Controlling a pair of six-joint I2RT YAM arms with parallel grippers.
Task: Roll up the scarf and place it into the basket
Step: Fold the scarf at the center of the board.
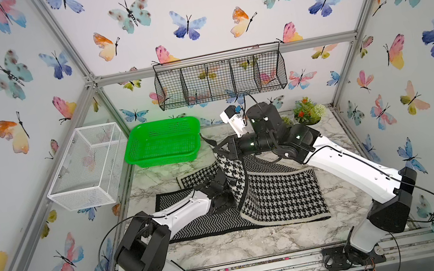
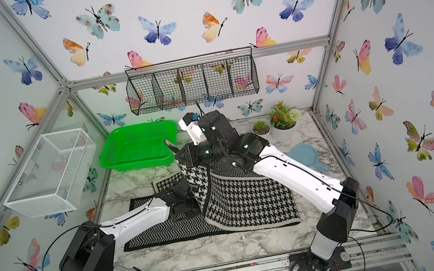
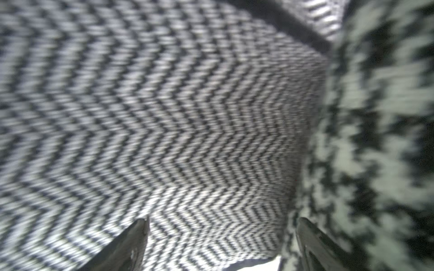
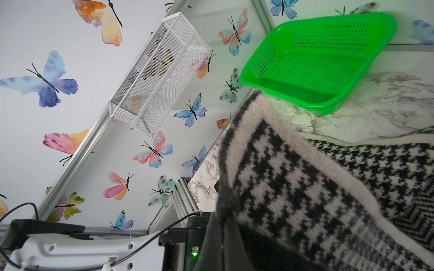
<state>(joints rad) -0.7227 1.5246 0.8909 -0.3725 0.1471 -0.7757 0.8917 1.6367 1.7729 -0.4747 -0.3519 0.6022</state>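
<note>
- Right gripper (image 1: 218, 150), clamped on a raised corner of the scarf (image 1: 277, 192), hangs just right of the basket (image 1: 163, 161).
- Left gripper (image 3: 222, 237), wide open and empty, faces the fabric at centre frame.

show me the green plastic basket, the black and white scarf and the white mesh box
bright green perforated plastic basket (image 1: 164, 145): in a top view, bare floor inside
black and white knitted scarf (image 1: 280, 194): in a top view, flat houndstooth panel
white wire-mesh box (image 1: 80, 172): in a top view, mesh side wall
</note>
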